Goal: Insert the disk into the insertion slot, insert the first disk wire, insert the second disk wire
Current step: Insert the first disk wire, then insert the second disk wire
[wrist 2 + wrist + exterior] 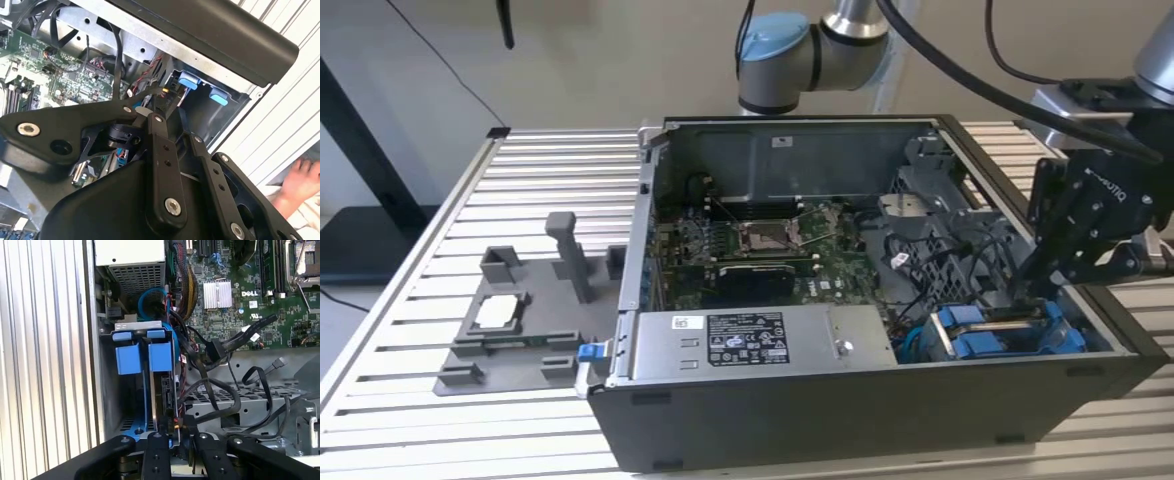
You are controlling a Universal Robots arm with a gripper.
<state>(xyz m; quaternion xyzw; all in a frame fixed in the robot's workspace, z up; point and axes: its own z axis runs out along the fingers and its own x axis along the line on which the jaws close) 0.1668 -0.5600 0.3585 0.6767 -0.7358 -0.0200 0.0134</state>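
Tool (1030, 288) hangs beside the disk (163, 390) seated in the insertion slot (135, 326).

The slot (1003, 318) is grey metal with glossy blue plastic fittings (127, 358); the case (854, 410) matt black; the table (547, 170) ribbed, smooth metal.

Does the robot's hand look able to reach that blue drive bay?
Probably yes: the case is open, and the hand sits just above the insertion slot; loose black cables lie beside it, not across.
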